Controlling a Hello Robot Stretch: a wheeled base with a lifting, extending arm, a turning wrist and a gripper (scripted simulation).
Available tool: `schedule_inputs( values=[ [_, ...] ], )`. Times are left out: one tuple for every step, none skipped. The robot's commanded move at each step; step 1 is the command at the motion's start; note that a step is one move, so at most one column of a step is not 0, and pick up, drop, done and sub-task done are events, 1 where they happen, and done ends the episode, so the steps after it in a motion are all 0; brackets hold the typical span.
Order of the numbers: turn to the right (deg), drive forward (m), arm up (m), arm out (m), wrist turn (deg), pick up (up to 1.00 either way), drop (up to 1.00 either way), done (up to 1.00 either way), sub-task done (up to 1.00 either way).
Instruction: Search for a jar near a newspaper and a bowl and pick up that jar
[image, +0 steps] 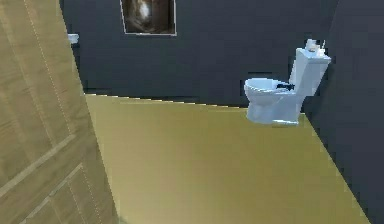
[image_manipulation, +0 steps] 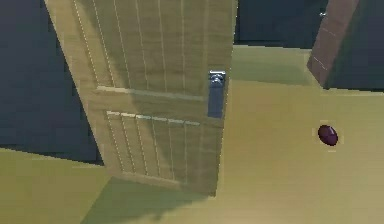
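Jar search: you face a white toilet (image: 275, 100) by dark walls (image: 200, 65); wooden door (image_manipulation: 150, 90) alongside. Tool state: cannot tell.

Standing here, I can read no words, numbers or signs. The framed picture (image: 150, 15) on the dark wall, up and left of the toilet (image: 285, 90), shows only a pale swirl. The metal handle plate (image_manipulation: 216, 93) on the wooden door (image_manipulation: 150, 90) bears no legible mark.
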Motion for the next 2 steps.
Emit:
schedule_inputs(
  values=[
    [0.0, 0.35, 0.00, 0.00, 0.0, 0.00, 0.00, 0.00, 0.00],
    [-9.0, 0.00, 0.00, 0.00, 0.0, 0.00, 0.00, 0.00, 0.00]
  ],
)
